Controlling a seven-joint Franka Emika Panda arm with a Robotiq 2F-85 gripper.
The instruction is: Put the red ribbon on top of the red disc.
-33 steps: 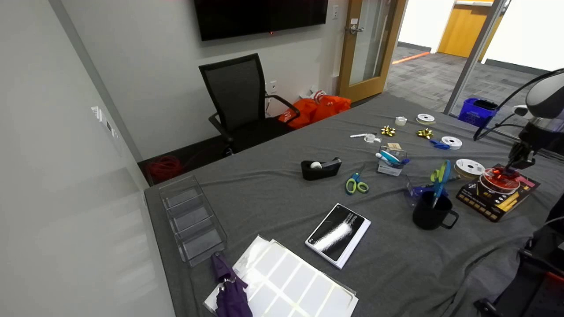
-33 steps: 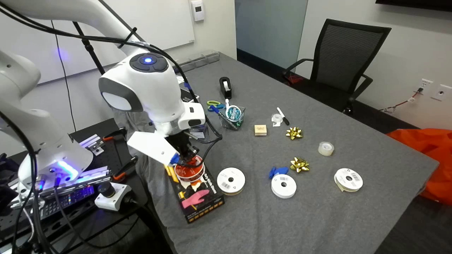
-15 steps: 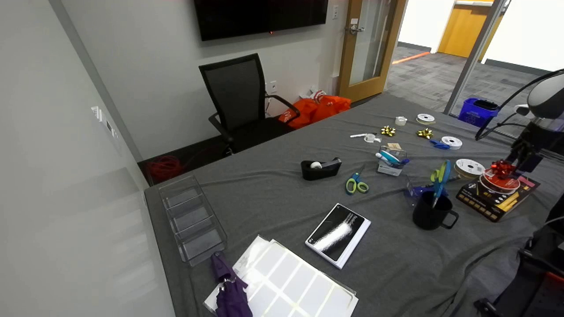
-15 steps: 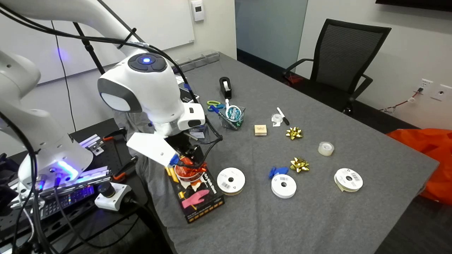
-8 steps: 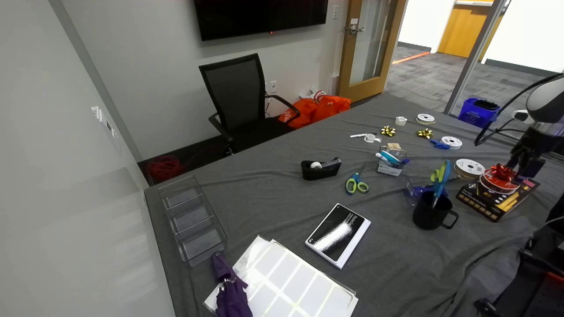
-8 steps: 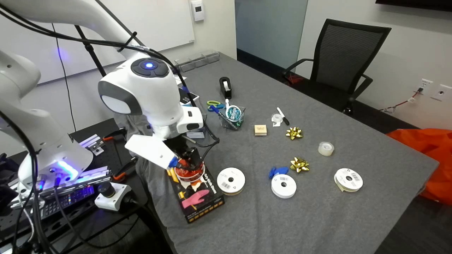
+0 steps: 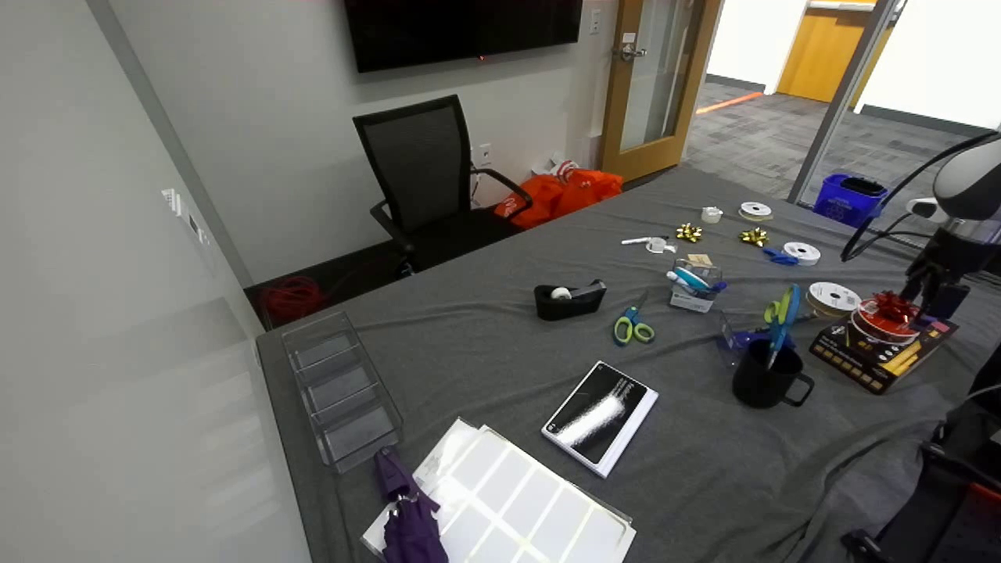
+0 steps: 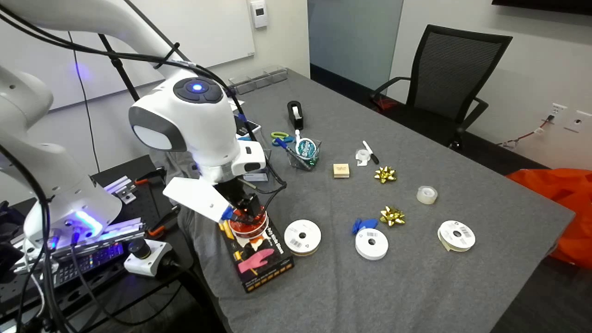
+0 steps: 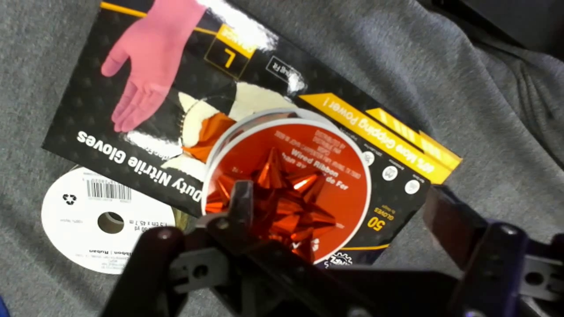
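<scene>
Wrist view: red ribbon [image 9: 288, 209], tips outward, atop disc [image 9: 346, 193]

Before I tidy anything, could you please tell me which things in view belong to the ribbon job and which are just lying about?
For the job:
red disc
red ribbon, lying on it
gripper, open

Just lying about:
glove box, under the disc
white spools
gold bows
tape dispenser
black mug
purple umbrella

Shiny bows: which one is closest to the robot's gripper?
The red bow, sitting on top of the red disc, right by the open gripper. The other two are gold bows, lying farther away on the gray tablecloth.
</scene>
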